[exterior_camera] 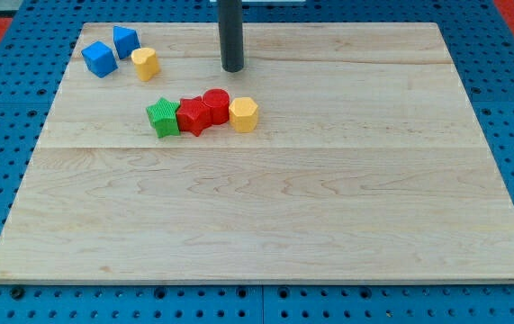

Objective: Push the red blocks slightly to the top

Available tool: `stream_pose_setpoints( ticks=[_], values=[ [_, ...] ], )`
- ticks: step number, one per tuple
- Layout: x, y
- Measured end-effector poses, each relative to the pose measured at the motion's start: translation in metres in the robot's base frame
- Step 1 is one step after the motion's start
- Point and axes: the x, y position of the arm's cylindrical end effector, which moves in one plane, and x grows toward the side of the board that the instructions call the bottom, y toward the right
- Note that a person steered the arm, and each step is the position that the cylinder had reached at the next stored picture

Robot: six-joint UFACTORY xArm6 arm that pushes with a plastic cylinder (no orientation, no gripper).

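Red star block [192, 116] and red round block [216, 103] sit mid-board, touching. My tip [232, 68], a bare rod holding nothing, waits at their 12 o'clock. Pushing hasn't started; it must reach their 6 o'clock first.

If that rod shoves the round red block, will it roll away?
Probably not: the round red block stands on its flat end, so it should slide. It touches the red star block and the yellow block, so those may shift too. My tip is at its 12 o'clock.
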Motion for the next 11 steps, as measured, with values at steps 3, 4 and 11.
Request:
stream_pose_setpoints(
  ticks=[3,4,11],
  values=[
    [0.005,-0.013],
    [0.018,-0.079],
    [0.102,-0.047]
  ],
)
